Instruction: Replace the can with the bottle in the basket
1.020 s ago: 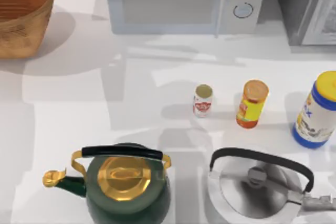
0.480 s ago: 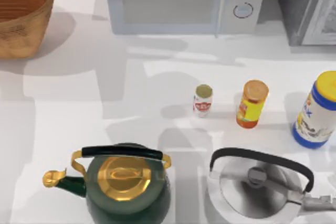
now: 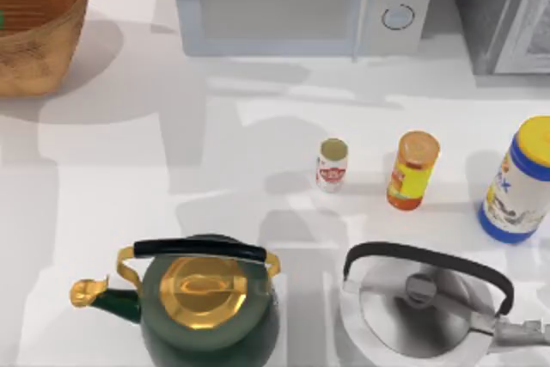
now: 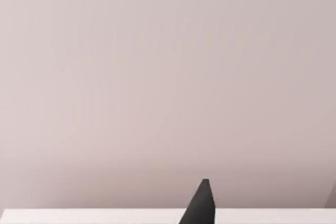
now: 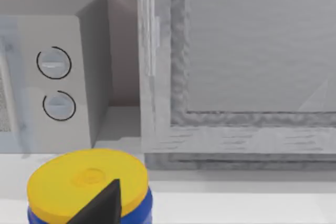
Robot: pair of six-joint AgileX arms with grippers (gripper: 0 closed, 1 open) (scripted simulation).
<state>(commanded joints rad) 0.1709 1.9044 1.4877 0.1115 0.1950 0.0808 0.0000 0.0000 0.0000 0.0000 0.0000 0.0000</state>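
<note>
Nothing of the task's own has moved since a second ago: can [image 3: 332,165], bottle [image 3: 413,171] and basket [image 3: 34,66] sit where they were. The shadows on the table [image 3: 129,178] have shifted, and a small green sliver now shows at the top view's left edge by the basket; can't tell what it is.

Progress, my read:
- Can is already outside the basket, upright on the table right of centre.
- Bottle is not in yet. It stands upright just right of the can, not touching.
- Basket is at the back-left corner, well apart from both. No can in the part of its inside that I can see.
- Left to do: grip the bottle, carry it across, set it in the basket.

Can: short white tin, red label band, dull gold top, shorter than the orange-lidded bottle.

Around them:
- Green kettle [image 3: 206,298] with a gold lid, front left of the can.
- Silver kettle [image 3: 430,307], front right.
- Blue yellow-lidded tub [image 3: 520,182] by the right edge.
- Microwave [image 3: 275,6] at the back.

Grippers:
- Left gripper [image 4: 201,205] faces a plain wall over the table's edge.
- Right gripper [image 5: 102,205] is close to the tub's yellow lid and faces the microwave knobs.
- Jaw state: cannot tell for either.
</note>
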